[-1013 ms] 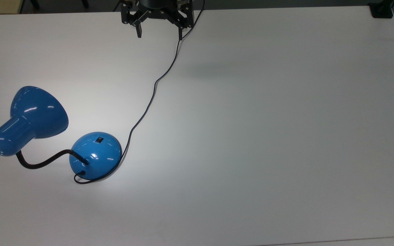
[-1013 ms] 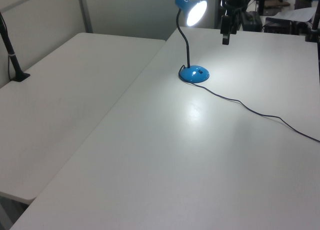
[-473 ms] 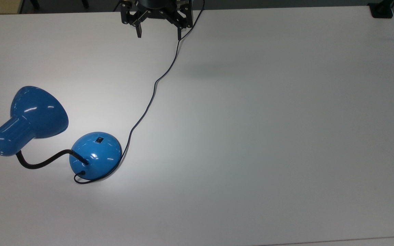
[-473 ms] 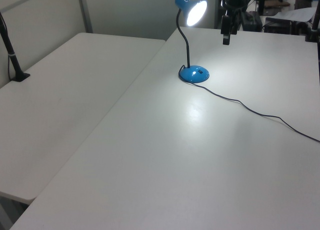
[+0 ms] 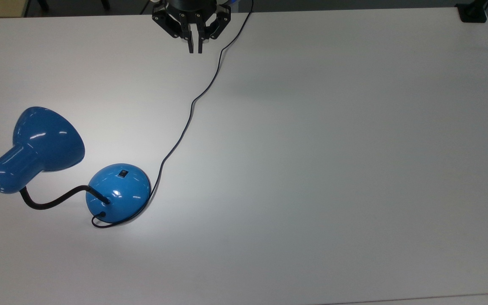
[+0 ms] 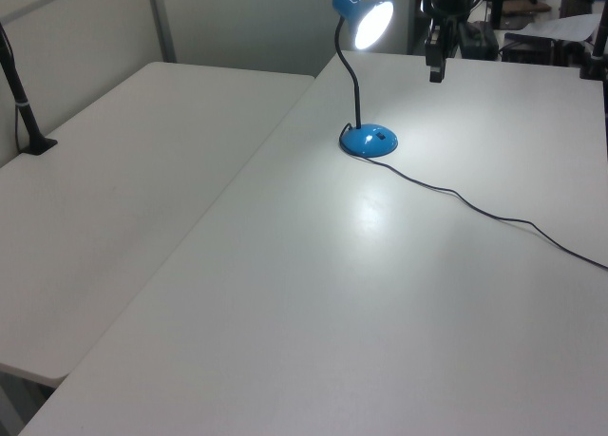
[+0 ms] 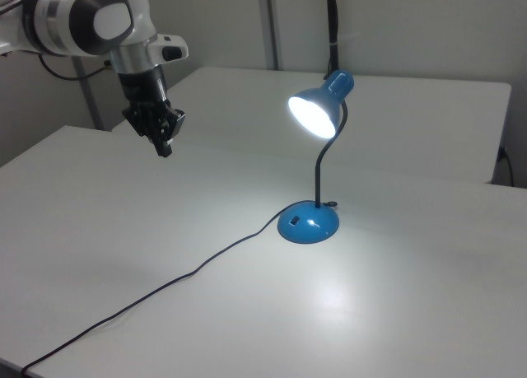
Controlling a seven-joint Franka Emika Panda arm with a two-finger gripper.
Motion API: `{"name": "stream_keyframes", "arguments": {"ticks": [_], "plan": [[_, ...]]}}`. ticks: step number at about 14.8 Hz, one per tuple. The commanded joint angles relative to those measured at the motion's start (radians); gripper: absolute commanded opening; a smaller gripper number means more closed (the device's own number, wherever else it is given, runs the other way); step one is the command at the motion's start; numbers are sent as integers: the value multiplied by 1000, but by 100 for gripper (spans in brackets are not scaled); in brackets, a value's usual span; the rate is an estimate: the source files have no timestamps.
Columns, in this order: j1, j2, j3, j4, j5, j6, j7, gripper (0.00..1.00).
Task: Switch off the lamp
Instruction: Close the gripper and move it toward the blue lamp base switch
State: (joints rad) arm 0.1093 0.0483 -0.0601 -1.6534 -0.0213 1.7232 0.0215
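White arm (image 7: 90, 16) with grey joint caps; black hand (image 7: 164, 146).

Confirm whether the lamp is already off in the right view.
No. The lamp has a shade that glows bright white inside and casts a light patch on the table, and the pincer hangs far from the switch.

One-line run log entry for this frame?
lamp: lit | rocker switch: untouched | tool: nearly shut, empty, above table, far from lamp base | cord: slack
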Motion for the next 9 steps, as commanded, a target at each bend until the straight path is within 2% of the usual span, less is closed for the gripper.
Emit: {"name": "stream_keyframes", "arguments": {"ticks": [1,6,9], "plan": [[1,5,-7,17,21,-34,-32,0],[0,10,-7,9,9,-24,-15,0],[-29,48,-9,9,4,25,-5,0]]}}
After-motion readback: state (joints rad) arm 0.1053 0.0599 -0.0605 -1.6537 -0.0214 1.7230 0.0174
